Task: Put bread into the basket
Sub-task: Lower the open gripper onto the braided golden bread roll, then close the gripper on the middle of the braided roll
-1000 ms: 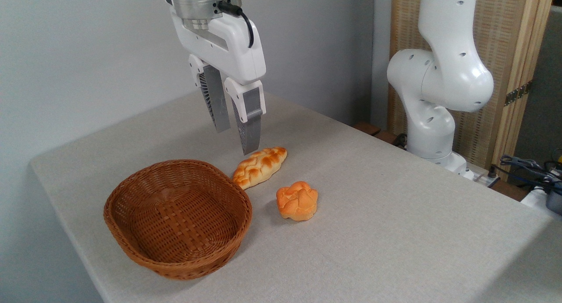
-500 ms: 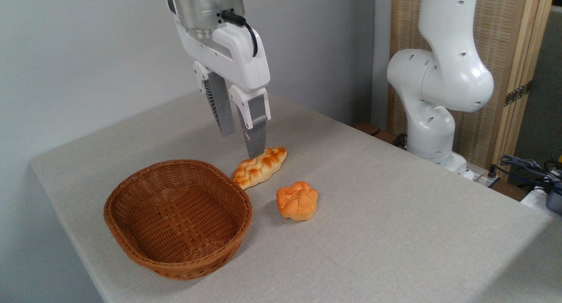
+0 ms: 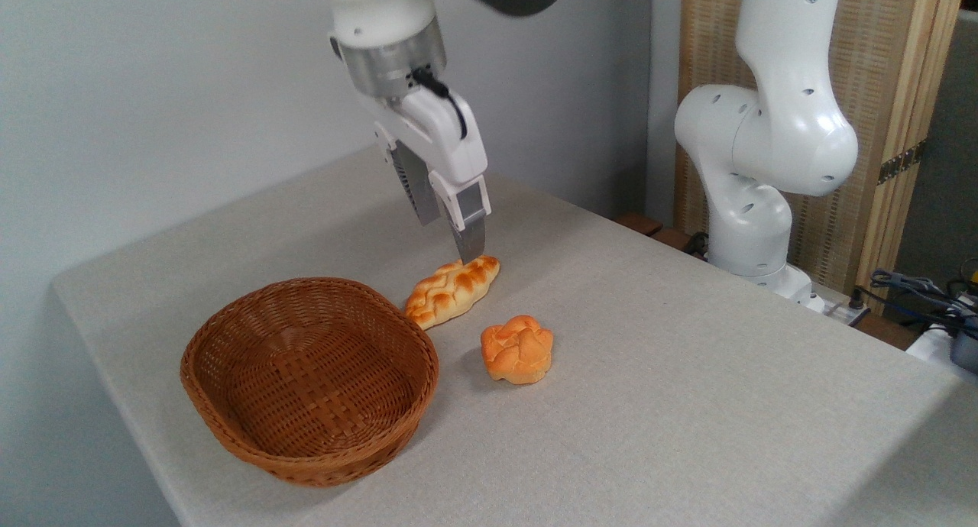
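The bread [image 3: 452,289], a braided golden loaf, lies on the grey table just right of the basket's far rim. The brown wicker basket [image 3: 229,322] stands at the front left with nothing inside. My gripper [image 3: 451,241] hangs tilted over the far end of the bread, open, with nothing between its fingers. Its nearer fingertip [image 3: 471,257] is above the loaf; I cannot tell whether it touches.
A small round knotted bun [image 3: 517,348] lies in front and to the right of the loaf. The arm's white base [image 3: 752,206] stands at the table's far right edge, with cables [image 3: 917,289] beyond it. A wall runs behind the table.
The gripper has come down and shifted right, tilting as it went. It stays open. Bread, bun and basket have not moved.
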`<state>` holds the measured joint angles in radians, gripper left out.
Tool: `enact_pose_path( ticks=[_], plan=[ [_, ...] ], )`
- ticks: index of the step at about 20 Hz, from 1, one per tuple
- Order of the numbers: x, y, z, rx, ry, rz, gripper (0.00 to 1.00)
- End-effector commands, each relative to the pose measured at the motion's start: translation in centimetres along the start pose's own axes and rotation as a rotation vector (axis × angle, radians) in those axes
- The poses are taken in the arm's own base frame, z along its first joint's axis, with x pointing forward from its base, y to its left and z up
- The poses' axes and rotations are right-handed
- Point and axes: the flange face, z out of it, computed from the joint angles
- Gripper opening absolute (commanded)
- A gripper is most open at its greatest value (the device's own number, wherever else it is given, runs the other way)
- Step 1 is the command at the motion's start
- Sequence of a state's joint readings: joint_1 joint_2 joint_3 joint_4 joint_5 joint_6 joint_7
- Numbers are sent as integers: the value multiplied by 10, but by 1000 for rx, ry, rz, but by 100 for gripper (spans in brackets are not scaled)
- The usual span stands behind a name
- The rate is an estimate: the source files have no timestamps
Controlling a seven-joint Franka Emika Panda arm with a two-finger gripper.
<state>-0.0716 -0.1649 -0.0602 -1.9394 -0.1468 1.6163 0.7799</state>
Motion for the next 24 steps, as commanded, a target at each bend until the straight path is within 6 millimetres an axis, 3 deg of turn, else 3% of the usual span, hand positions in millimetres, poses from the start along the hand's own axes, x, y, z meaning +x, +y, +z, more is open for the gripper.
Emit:
enact_pose_path(
  ticks=[1, 5, 13, 14, 15, 17, 18, 20, 24],
  plan=[
    [29, 32, 48, 12, 5, -63, 100],
    [54, 59, 93, 52, 13, -82, 100],
    [57, 72, 149, 74, -10, -52, 100],
    [59, 76, 151, 76, -11, -43, 96],
    [59, 75, 153, 76, -12, -43, 82],
    [60, 75, 152, 77, -10, -43, 38],
    [60, 75, 152, 78, -9, -41, 25],
    [60, 75, 151, 78, -9, -41, 14],
    [59, 76, 151, 77, -12, -32, 14]
  ],
)
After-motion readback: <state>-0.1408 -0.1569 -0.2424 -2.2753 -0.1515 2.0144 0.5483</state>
